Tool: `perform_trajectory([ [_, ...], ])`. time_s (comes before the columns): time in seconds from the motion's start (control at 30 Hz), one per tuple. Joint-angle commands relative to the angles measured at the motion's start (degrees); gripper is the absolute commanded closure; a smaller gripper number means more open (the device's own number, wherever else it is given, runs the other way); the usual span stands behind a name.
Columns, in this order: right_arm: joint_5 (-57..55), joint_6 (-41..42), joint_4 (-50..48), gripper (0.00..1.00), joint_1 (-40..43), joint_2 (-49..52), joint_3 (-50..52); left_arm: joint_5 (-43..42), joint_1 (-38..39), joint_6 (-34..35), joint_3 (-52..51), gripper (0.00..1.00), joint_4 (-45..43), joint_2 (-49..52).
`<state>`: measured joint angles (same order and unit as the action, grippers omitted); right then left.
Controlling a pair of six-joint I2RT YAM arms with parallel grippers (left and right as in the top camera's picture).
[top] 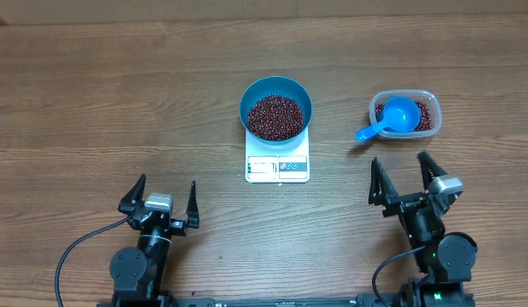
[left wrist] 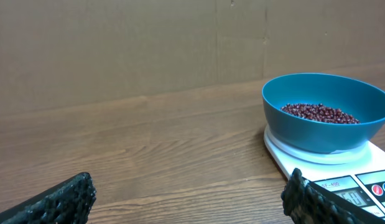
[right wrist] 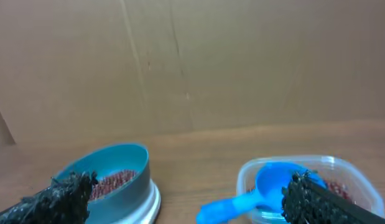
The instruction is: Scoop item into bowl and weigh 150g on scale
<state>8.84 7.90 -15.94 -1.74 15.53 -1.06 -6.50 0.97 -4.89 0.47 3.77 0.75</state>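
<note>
Robot test bench: wood-grain table (top: 76,85), cardboard backdrop (left wrist: 117,50).

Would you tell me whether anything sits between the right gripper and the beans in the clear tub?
Only the blue scoop, lying in the tub on the beans; nothing else visible blocks the open right gripper.

Red-brown beans (top: 275,117) in round blue bowl (top: 276,85), bowl on white square scale (top: 277,166); blue scoop (top: 398,113) in clear plastic tub (top: 434,107), right of scale.

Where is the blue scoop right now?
Overhead, the scoop lies in the clear tub on the right side, handle poking over its rim toward the scale, just beyond the right pincer.
</note>
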Motion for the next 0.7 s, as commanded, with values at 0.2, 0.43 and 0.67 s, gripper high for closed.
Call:
perform_trajectory([
  [0.2, 0.9, -0.3, 17.7, 0.0, 0.9, -11.8, 0.6, -0.6, -0.6, -0.9, -0.2, 0.0, 0.1, -0.5],
  [0.43, 0.7, -0.7, 20.1, 0.0, 2.2, -15.4, 0.6, -0.6, -0.6, -0.9, -0.2, 0.0, 0.1, -0.5],
  [0.67, 0.7, -0.7, 20.0, 0.0, 2.8, -15.4, 0.6, -0.6, -0.6, -0.9, -0.2, 0.01, 0.1, -0.5],
])
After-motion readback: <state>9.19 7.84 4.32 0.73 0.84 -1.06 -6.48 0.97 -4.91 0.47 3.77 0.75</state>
